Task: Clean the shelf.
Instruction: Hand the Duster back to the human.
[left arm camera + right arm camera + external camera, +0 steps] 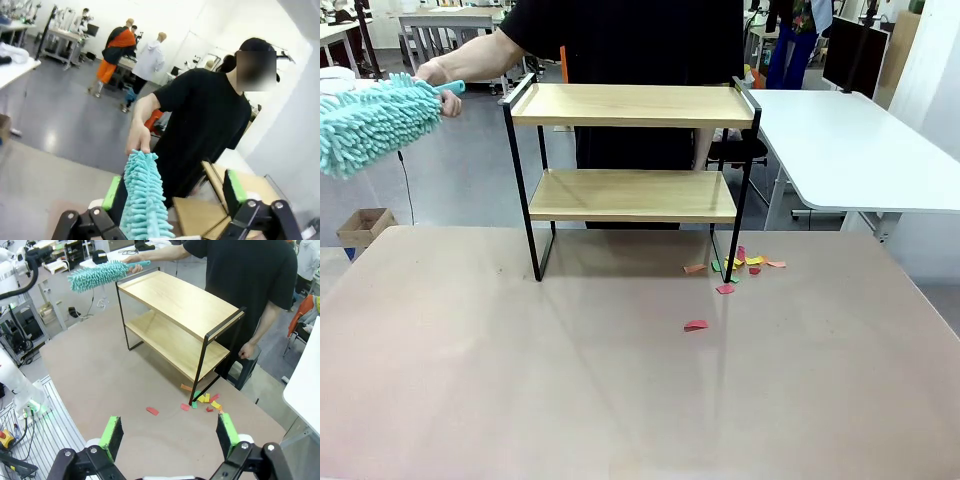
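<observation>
Table (470,380) bears shelf (632,195) and paper scraps (740,264).

I've got bright, even overhead room light; the bench (620,400) carries a soft sheen and faint shadows. Both wrist views bend at the edges, and the duster (142,200) is soft up close.

No text, label or number can be read anywhere.

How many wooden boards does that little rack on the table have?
2. The shelf has an upper board at the top of the black frame and a lower board beneath it, raised above the table. Both look bare.
</observation>
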`<state>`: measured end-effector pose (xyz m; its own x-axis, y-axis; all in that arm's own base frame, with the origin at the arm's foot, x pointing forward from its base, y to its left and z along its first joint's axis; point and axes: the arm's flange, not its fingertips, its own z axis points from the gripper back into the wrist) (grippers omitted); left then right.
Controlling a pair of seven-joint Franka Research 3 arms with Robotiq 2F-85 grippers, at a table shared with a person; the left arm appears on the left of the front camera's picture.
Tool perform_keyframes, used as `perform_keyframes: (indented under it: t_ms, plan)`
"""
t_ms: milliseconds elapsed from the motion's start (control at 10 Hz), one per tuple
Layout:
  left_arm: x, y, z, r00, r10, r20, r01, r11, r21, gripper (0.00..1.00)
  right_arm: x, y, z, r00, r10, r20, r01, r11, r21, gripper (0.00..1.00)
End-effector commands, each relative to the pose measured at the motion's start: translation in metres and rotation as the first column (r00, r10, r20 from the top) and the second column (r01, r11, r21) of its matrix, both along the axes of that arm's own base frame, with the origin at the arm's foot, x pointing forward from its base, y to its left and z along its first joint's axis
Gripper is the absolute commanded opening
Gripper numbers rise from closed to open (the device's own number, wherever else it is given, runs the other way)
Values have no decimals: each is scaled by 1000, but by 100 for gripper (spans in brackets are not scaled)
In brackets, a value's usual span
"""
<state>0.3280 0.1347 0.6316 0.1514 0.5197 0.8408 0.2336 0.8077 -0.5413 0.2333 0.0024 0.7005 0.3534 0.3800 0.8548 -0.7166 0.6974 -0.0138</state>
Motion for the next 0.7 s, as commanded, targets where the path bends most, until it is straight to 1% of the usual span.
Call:
perform_keyframes:
  t_ms: [0, 100, 200, 300, 600]
  plan:
    - [-12, 47, 22, 998, 6, -60, -17, 984, -178, 100, 2, -1, 4, 1000, -18, -5, 18, 1000, 15, 100]
    - [-14, 66, 19, 996, 36, -82, -53, 976, -212, 100, 2, -1, 4, 1000, -18, -5, 18, 1000, 15, 100]
    - [-14, 76, 16, 996, 34, -77, -49, 979, -200, 100, 2, -1, 4, 1000, -18, -5, 18, 1000, 15, 100]
    - [-14, 53, 13, 998, 25, -55, -34, 984, -177, 100, 2, -1, 4, 1000, -18, -5, 18, 1000, 15, 100]
    - [-14, 53, 13, 998, 25, -55, -34, 984, -177, 100, 2, -1, 4, 1000, -18, -5, 18, 1000, 15, 100]
